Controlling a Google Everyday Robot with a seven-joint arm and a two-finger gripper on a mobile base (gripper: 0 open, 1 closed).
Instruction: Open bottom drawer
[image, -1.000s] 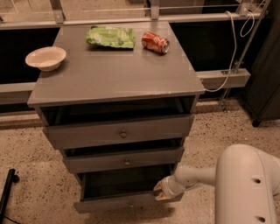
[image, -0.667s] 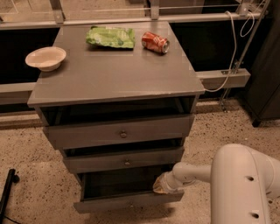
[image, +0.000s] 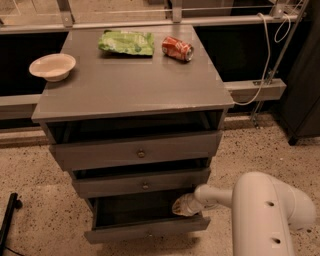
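Observation:
The grey cabinet (image: 130, 95) has three drawers, all pulled out some way. The bottom drawer (image: 147, 231) is the slimmest and stands furthest out, its dark inside showing; its small knob (image: 148, 233) sits on the front panel. My gripper (image: 181, 206) is at the right inner end of the bottom drawer, just behind its front panel, on the end of my white arm (image: 260, 210). The middle drawer (image: 142, 184) and top drawer (image: 137, 151) hang above it.
On the cabinet top lie a white bowl (image: 52, 66), a green bag (image: 126, 43) and a red can (image: 177, 48). A white cable (image: 260, 75) hangs at the right. A black object (image: 9, 220) lies on the speckled floor at left.
The gripper has shifted slightly left and down inside the drawer's right end. The bottom drawer stays about as far out as before.

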